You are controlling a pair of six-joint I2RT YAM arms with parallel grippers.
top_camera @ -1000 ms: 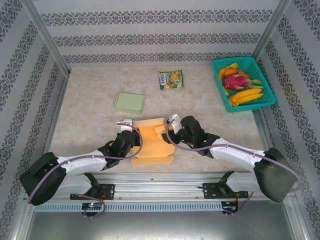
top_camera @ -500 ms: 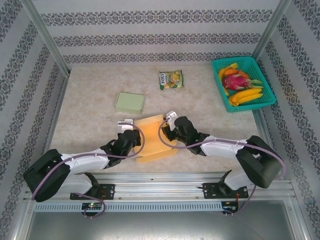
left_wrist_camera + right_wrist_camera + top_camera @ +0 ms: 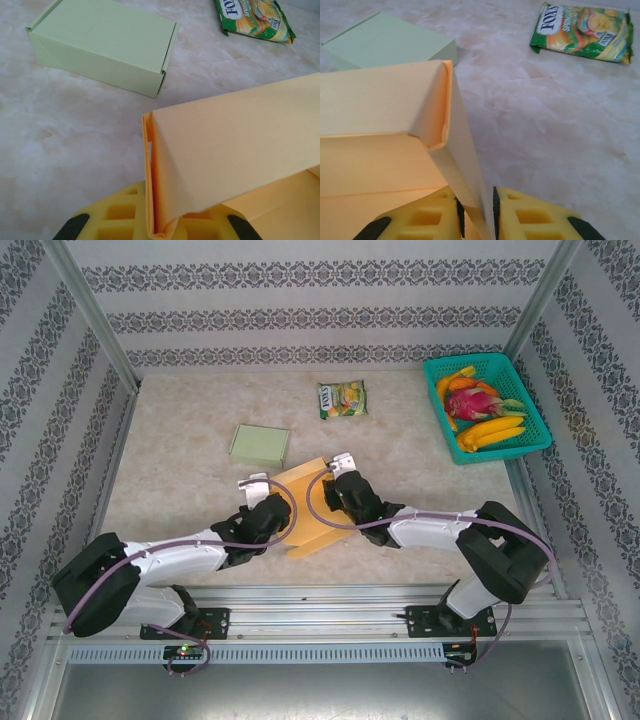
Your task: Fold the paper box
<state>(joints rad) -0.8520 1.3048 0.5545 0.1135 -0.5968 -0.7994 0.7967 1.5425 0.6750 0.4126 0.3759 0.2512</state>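
1. Yellow pads of the left gripper [image 3: 160, 231] sit together at the bottom of its wrist view. They are clamped on a doubled side wall of the orange paper box [image 3: 235, 145], whose crease runs straight down between them.
2. The right gripper [image 3: 476, 217] is open around the opposite wall, a thin sheet standing on edge between its pads. A corner flap curls inward just above.
3. From above, the box lies on the table [image 3: 180, 470] near the front edge, between the two wrists. A broad panel slants over its tray, so I judge it part folded.
4. Only the left grip holds thin paper. If the arms pull apart or twist unevenly, a wall could crease off its score line or tear at the corner.
5. A pinched wall could also slip out of the pads, and the fold would likely spring open.
6. The curled corner flap looks untucked, and pressing the panel down over it could crush it outside the wall.
7. Just beyond lies a closed pale green box [image 3: 260, 444], and shoving the orange one forward could knock it.
8. Farther off are a snack packet [image 3: 343, 399] and a teal basket [image 3: 487, 362] of fruit in the far right corner. Both are well apart and unlikely to interfere.
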